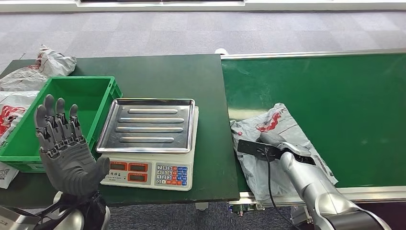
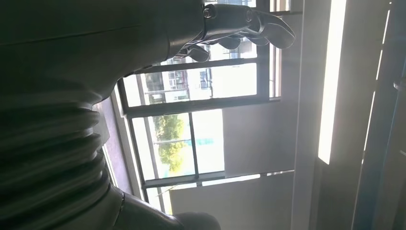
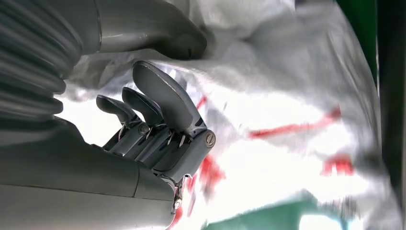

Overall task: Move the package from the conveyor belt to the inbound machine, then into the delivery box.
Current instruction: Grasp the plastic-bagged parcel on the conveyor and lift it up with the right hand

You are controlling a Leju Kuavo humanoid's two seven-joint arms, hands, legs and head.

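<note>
One grey-white package (image 1: 275, 143) with red printing shows at the right hand, over the green conveyor belt (image 1: 354, 105), close to the belt's near-left corner and just beside the dark green bench (image 1: 163, 72). The right robot hand (image 1: 270, 140) is on this package at the end of its silver arm; in the right wrist view its dark fingers (image 3: 158, 100) are curled down against the plastic and the thick thumb lies along the film above them, but whether the film is actually pinched between them cannot be told. The left robot hand (image 1: 64, 148) is raised upright over the front left of the bench, palm facing the camera, fingers spread apart and holding nothing; in the left wrist view it points toward one large window (image 2: 191, 120) with trees outside. On the bench stands one weighing scale (image 1: 151, 153) with a ribbed steel tray on top, three red displays and one keypad on its front face; nothing lies on the tray. Just to the left of the scale, touching it or very nearly so, sits one green plastic crate (image 1: 91, 103). At the far left corner of the bench lies a second similar bag (image 1: 40, 69), and a third bag (image 1: 9, 117) with red printing shows at the left edge beside the crate.
</note>
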